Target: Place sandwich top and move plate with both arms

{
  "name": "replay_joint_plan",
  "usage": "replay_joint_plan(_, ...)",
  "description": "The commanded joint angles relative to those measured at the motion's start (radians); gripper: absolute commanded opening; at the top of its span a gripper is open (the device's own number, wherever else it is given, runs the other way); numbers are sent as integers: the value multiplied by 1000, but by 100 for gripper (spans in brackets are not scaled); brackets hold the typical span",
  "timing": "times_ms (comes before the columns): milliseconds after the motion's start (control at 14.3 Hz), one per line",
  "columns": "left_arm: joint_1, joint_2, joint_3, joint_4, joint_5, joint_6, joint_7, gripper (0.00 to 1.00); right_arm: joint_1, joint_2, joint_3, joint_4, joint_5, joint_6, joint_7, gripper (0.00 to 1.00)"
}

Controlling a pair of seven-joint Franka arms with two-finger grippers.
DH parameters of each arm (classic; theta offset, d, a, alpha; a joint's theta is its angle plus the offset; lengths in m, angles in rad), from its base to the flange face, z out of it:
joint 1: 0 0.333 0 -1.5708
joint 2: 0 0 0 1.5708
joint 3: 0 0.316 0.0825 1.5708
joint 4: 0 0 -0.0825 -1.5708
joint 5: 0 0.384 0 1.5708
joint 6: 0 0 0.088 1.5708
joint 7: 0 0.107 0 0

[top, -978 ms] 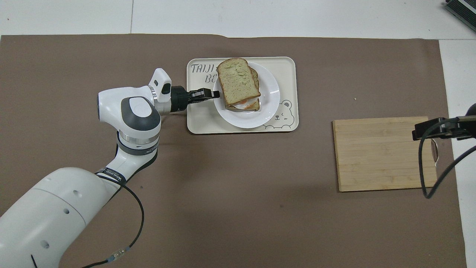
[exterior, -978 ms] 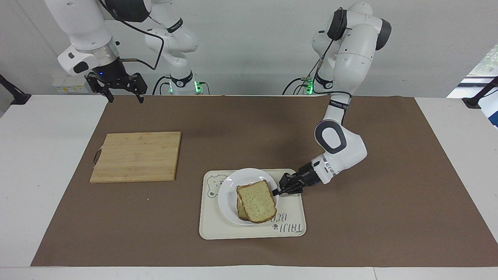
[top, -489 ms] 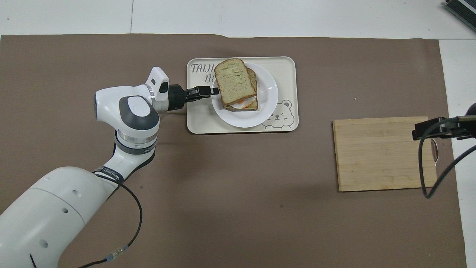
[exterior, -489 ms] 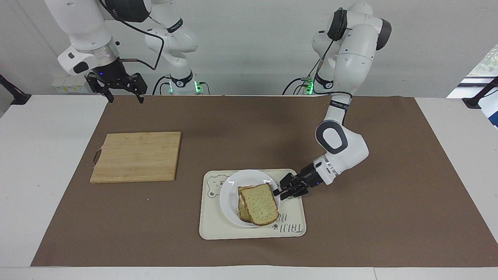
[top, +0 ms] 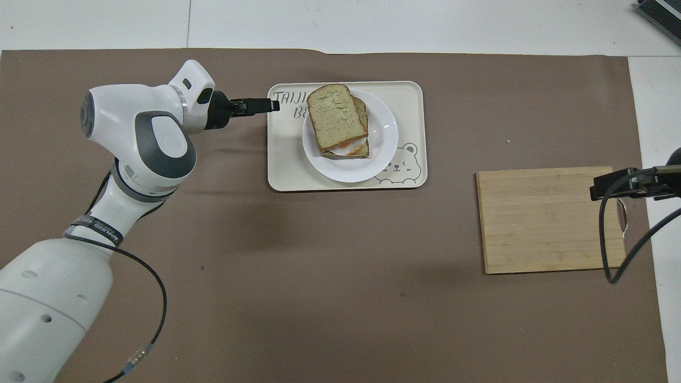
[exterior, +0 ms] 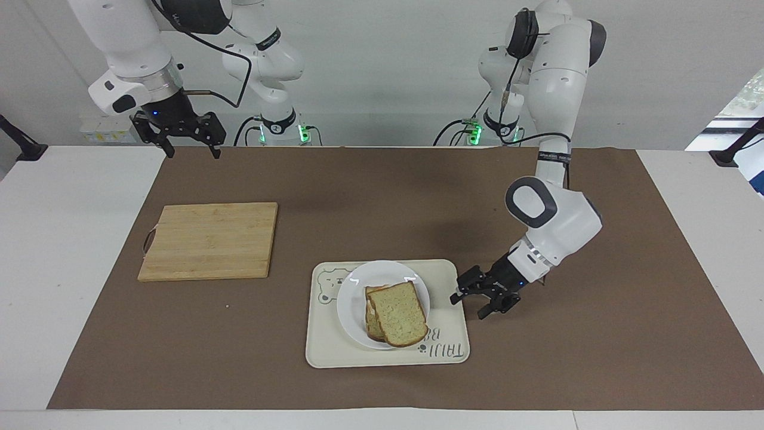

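Observation:
The sandwich top (exterior: 401, 313) (top: 332, 117), a speckled tan slice, lies on the stacked sandwich on the white plate (exterior: 352, 304) (top: 384, 139). The plate rests in the cream bear tray (exterior: 331, 349) (top: 412, 96). An orange and white filling peeks out under the top slice in the overhead view. My left gripper (exterior: 467, 306) (top: 272, 105) hangs low over the tray's edge at the left arm's end, open and holding nothing, apart from the plate. My right gripper (exterior: 193, 153) waits open in the air over the mat's edge at the right arm's end, holding nothing.
A wooden cutting board (exterior: 209, 240) (top: 550, 219) lies on the brown mat (exterior: 370, 203) toward the right arm's end, nearer to the robots than the tray. The right arm's cable (top: 612, 244) hangs over the board's handle end.
My left gripper has opened, let go of the plate's rim and drawn back to the tray's edge. The plate shifted slightly and now lies still. The right arm has not moved.

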Motion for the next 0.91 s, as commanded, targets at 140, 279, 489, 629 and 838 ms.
replay_joint_plan(140,1,-209,96,-22,350,-278,-128,100,-8,13,8,21,5,-10,16,100)
replay_joint_plan(279,1,-284,143,-17,513,-346,-128,100,-7,13,8,21,5,-10,16,100)
replay_joint_plan(489,4,-372,211,21,667,-502,-125,100,-8,13,8,21,5,-10,15,100)
replay_joint_plan(629,5,-419,262,69,754,-637,-115,100,-7,13,8,21,5,-10,15,100)
replay_joint_plan(838,4,-467,302,101,804,-786,-102,100,-8,13,8,21,5,-10,16,100)
